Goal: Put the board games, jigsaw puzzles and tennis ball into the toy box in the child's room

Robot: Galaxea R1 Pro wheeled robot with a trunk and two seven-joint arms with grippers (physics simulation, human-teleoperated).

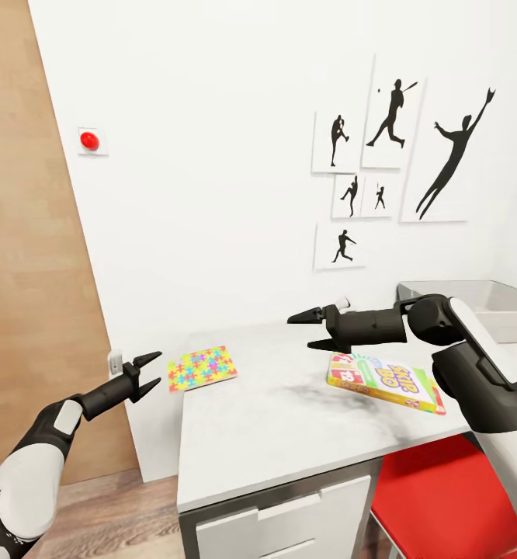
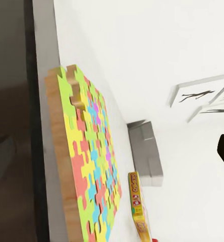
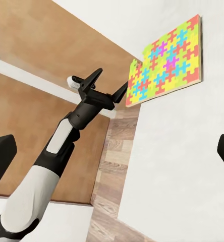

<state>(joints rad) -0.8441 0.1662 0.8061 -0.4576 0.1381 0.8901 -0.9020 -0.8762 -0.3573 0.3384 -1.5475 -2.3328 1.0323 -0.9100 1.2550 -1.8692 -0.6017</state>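
A jigsaw puzzle of bright interlocking pieces lies flat at the back-left corner of the light-grey table. My left gripper hangs open just off the table's left edge, pointing at that puzzle. It holds nothing. A yellow, green and red board game lies further right on the table. My right gripper stands open and empty above the table, just left of the game. The grey toy box sits at the far right against the wall. The right wrist view shows the puzzle and the left gripper beside it.
A red chair is tucked under the table's right part, with white drawers below the top. A wooden panel stands at the left, and wood floor lies below it. Black player silhouettes hang on the white wall.
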